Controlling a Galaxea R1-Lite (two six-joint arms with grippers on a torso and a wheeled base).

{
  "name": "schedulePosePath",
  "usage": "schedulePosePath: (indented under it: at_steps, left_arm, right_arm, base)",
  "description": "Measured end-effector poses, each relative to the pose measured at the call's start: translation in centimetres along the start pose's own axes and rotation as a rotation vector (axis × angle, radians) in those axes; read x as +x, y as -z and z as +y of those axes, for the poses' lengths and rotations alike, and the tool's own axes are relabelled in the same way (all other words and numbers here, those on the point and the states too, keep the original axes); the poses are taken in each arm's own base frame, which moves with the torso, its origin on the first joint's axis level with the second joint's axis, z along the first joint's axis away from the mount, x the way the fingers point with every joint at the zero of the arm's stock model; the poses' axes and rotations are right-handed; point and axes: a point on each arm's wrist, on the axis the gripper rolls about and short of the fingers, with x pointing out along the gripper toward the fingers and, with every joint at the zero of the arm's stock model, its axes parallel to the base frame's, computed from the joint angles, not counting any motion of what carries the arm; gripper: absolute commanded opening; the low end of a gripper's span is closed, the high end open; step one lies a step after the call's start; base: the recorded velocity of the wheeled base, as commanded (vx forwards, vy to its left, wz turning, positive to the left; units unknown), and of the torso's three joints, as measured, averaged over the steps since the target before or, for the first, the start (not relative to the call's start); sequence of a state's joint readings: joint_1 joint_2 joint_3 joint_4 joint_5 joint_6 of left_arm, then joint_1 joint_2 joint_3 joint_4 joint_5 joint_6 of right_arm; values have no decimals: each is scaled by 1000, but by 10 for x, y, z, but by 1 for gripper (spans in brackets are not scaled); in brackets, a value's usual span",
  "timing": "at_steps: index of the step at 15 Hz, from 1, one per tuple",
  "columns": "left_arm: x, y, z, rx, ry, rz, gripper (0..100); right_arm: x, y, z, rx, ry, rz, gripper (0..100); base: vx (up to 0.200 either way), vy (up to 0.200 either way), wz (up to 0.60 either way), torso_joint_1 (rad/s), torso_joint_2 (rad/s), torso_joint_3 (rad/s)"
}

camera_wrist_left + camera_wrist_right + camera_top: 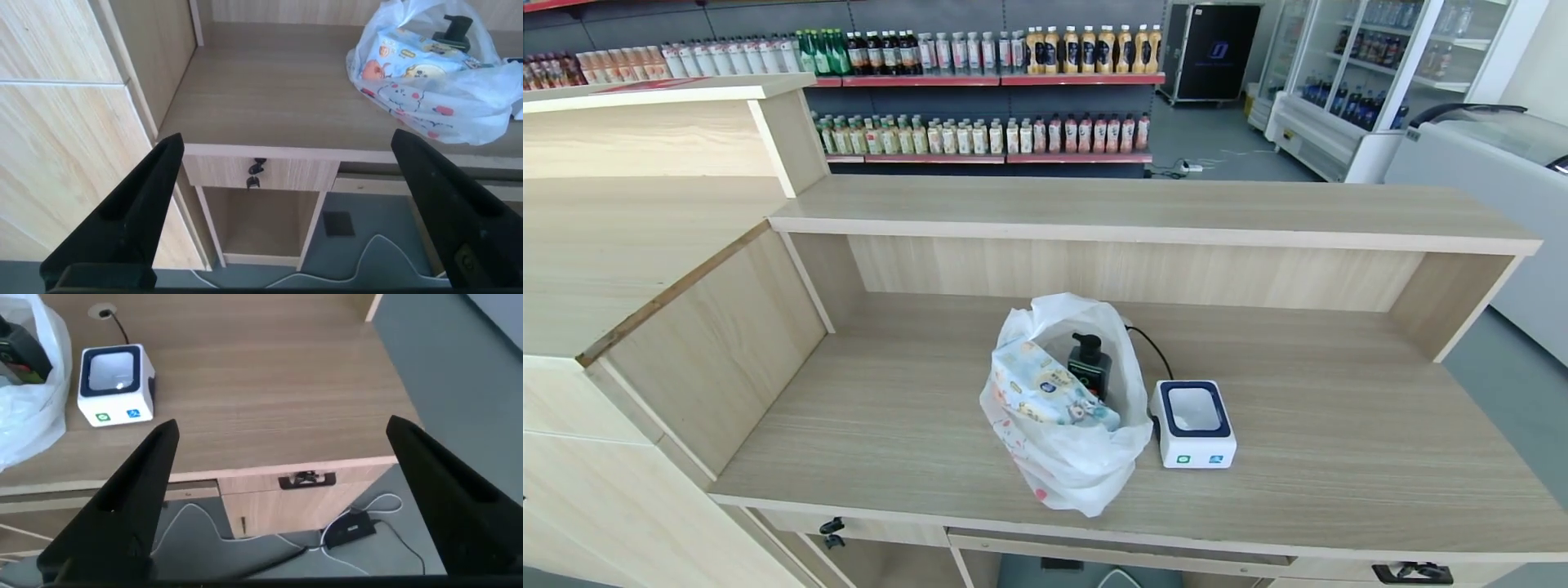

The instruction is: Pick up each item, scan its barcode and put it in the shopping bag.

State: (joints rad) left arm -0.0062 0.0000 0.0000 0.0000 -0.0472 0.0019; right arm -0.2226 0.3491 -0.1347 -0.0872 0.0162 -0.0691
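On the tabletop [1339, 425] the shopping bag [1062, 433] slumps just beside the scanner [1192, 420]. My left pincer [286, 139] and right pincer [282, 425] gape empty, and I fear snagging its plastic and tipping it.

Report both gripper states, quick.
Left gripper: open, holding nothing.
Right gripper: open, holding nothing.

The shopping bag [1078, 474] is white with red prints, the scanner [1192, 445] white and navy.
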Motion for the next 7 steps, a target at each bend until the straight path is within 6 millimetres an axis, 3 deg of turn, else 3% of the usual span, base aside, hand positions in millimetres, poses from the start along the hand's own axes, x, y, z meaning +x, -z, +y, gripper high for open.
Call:
schedulePosePath:
  at_steps: [3,7]
  left_arm:
    - [0,0,0,0,-1,0,100]
    - [0,0,0,0,0,0,100]
  right_arm:
    - [-12,43,1,90,13,22,100]
    - [-15,51,1,91,-1,-17,100]
  base:
    - [0,0,0,0,0,0]
    - [0,0,0,0,0,0]
